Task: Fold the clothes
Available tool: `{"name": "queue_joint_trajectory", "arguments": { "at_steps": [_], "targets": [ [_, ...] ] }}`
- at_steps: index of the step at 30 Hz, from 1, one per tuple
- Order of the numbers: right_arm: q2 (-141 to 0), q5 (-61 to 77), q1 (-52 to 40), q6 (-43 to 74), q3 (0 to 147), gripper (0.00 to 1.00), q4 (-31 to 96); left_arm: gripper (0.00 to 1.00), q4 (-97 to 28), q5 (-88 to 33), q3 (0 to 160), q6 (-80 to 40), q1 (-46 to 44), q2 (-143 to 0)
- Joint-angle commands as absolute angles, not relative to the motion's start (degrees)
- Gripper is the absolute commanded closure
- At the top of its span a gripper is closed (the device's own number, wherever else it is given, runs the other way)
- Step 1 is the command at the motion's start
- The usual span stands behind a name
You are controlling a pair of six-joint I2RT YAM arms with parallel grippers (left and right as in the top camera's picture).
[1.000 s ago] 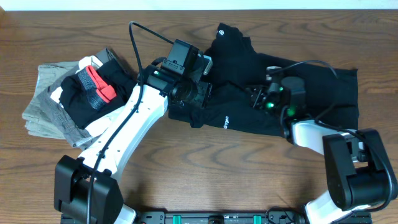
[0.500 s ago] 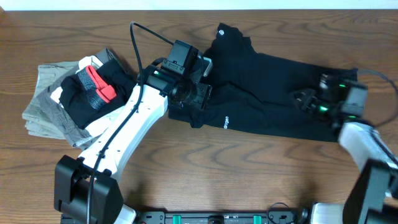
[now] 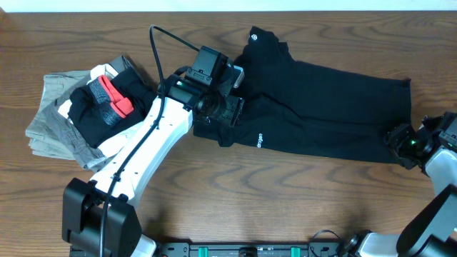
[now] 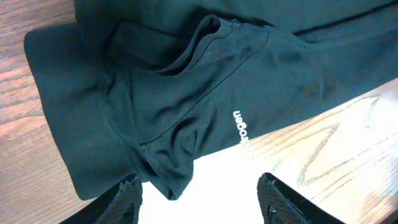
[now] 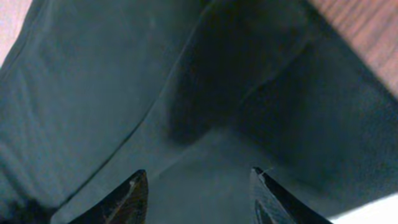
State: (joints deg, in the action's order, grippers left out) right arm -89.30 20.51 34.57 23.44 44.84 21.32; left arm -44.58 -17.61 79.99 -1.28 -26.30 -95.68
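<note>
The black T-shirt (image 3: 321, 107) lies stretched across the table's middle and right, with a small white logo (image 3: 260, 140) near its front edge and a small white neck label (image 3: 255, 34) at the back. My left gripper (image 3: 223, 114) hovers over the shirt's left end, open and empty; the left wrist view shows the crumpled hem and logo (image 4: 241, 129) below the fingers (image 4: 199, 199). My right gripper (image 3: 396, 139) is at the shirt's right front corner, open, with black fabric (image 5: 186, 93) between and under its fingers (image 5: 199, 193).
A pile of folded gray and white garments (image 3: 53, 118) with a smaller black piece with a red patch (image 3: 107, 100) on top sits at the left. A black cable (image 3: 161, 43) loops above the left arm. The table edge runs along the back.
My right gripper has moved from the shirt's middle rightward to its right front corner. The shirt's right part now lies uncovered. The left arm has not moved.
</note>
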Motion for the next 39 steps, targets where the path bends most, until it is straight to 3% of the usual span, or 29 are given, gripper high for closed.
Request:
{"name": "queue_joint_trajectory", "arguments": {
  "at_steps": [1, 7, 15, 19, 27, 30, 31, 35, 39],
  "targets": [
    [-92.1, 19.5, 35.0, 23.7, 45.6, 0.49, 19.0, 0.38, -44.6, -16.9, 80.8, -0.5, -26.2, -95.5],
    [-95.5, 19.5, 35.0, 25.9, 45.6, 0.51, 15.0, 0.38, -44.9, -16.9, 80.8, -0.5, -26.2, -95.5],
    [-95.7, 25.3, 35.5, 26.2, 45.6, 0.81, 6.7, 0.38, -44.9, -16.9, 80.8, -0.5, -26.2, -95.5],
    [-95.7, 27.7, 36.2, 28.3, 45.6, 0.87, 3.0, 0.37, -45.0, -16.9, 80.8, -0.5, -26.2, -95.5],
    [-95.7, 28.2, 36.6, 28.2, 45.6, 0.92, -0.3, 0.37, -45.0, -16.9, 80.8, -0.5, -26.2, -95.5],
    [-95.5, 33.2, 37.2, 28.2, 45.7, 0.87, 2.0, 0.37, -45.0, -16.9, 80.8, -0.5, -26.2, -95.5],
    [-95.5, 34.4, 37.6, 28.2, 45.7, 0.75, 4.4, 0.37, -45.2, -16.9, 80.8, -0.5, -26.2, -95.5],
    [-95.5, 28.1, 38.2, 28.0, 45.7, 0.57, 13.1, 0.37, -46.1, -16.9, 80.8, -0.5, -26.2, -95.5],
    [-95.5, 22.8, 38.2, 26.4, 45.7, 0.53, 16.3, 0.37, -46.1, -16.9, 80.8, -0.2, -26.2, -95.5]
  ]
}}
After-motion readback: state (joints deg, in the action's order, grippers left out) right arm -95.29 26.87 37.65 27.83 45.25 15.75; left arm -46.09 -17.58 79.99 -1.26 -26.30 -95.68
